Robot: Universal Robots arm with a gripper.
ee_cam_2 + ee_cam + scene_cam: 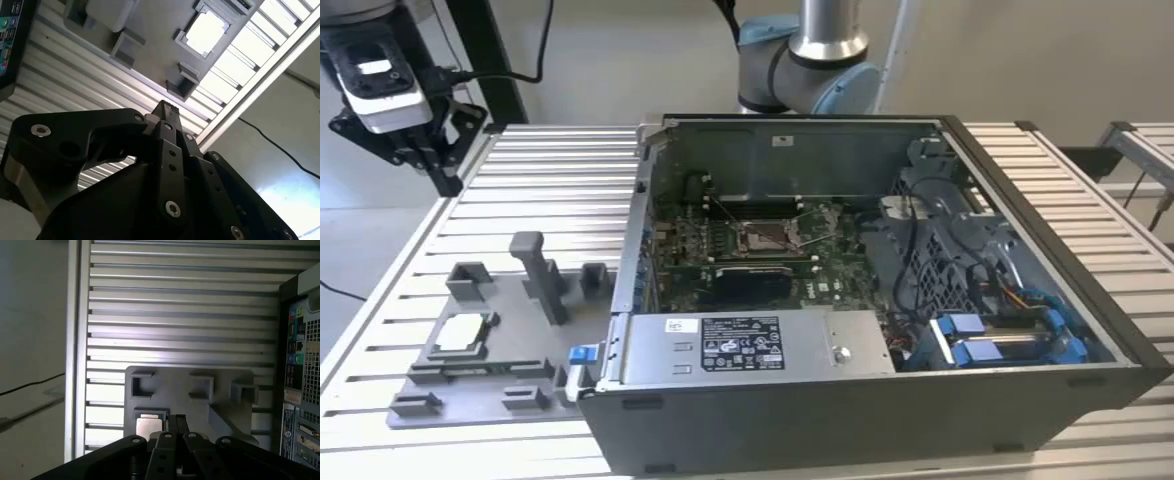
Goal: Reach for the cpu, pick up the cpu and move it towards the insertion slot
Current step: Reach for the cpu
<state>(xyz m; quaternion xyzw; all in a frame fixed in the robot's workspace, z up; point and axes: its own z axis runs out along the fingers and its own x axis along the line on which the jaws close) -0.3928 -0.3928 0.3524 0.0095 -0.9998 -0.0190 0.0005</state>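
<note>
Cpu [464,333] — thin silvery square, flat in a grey plastic fixture [520,350] — black end effector [167,106] narrow and empty, well apart.

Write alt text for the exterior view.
An open computer case lies on a slatted metal table, its insertion slot exposed on the green board. To the exterior view's left, the cpu sits in a grey fixture plate, with the pincer hanging above the table's far corner, apart from it.
</note>
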